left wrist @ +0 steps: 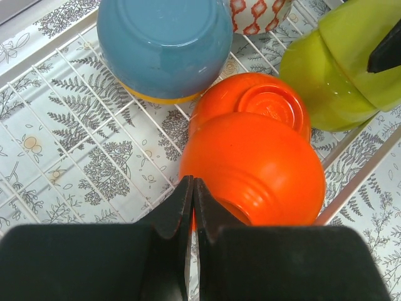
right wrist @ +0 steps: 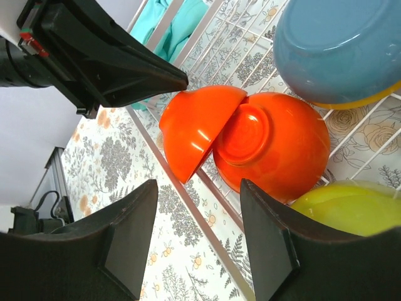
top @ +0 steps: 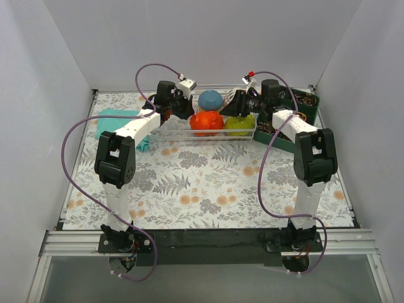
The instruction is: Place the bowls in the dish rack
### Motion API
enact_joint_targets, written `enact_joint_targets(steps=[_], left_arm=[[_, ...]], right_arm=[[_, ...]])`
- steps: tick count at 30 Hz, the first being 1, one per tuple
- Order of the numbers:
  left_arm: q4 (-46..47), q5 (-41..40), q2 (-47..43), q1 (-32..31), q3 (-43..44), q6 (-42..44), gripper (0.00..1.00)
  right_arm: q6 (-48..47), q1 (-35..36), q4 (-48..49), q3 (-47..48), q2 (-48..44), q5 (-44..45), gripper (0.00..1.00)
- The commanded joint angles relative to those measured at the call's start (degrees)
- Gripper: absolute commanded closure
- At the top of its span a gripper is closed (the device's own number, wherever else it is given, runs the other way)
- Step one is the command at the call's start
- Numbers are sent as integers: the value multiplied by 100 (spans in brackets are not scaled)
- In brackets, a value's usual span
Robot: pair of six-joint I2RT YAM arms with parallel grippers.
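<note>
The white wire dish rack (top: 208,141) stands at the back middle. In it lie a blue bowl (top: 210,100), a red-orange bowl (top: 211,118) upside down and a lime-green bowl (top: 240,124). My left gripper (left wrist: 192,182) is shut on the rim of a second orange bowl (left wrist: 250,169), which leans tilted at the rack's front rail (right wrist: 188,200) against the other orange bowl (right wrist: 276,144). My right gripper (right wrist: 198,183) is open and empty, above the front rail just short of the orange bowls. A cream bowl with a red pattern (left wrist: 257,12) sits right of the blue bowl (left wrist: 166,44).
A dark green compartment tray (top: 303,104) of small items stands right of the rack, beside the right arm. A teal cloth (top: 117,123) lies left of the rack. The two grippers (top: 187,112) (top: 238,104) face each other across the rack. White walls close in three sides.
</note>
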Motion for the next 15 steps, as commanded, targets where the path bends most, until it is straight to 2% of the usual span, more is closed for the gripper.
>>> enact_joint_targets(steps=[1, 8, 15], left_arm=[[-119, -168, -447, -78, 98, -118, 100], [-409, -283, -1053, -78, -235, 92, 100], [-506, -46, -1063, -95, -543, -74, 100]], right_arm=[[-463, -31, -174, -25, -459, 115, 37], [-621, -66, -245, -165, -714, 141, 37], [-683, -110, -315, -279, -846, 167, 37]])
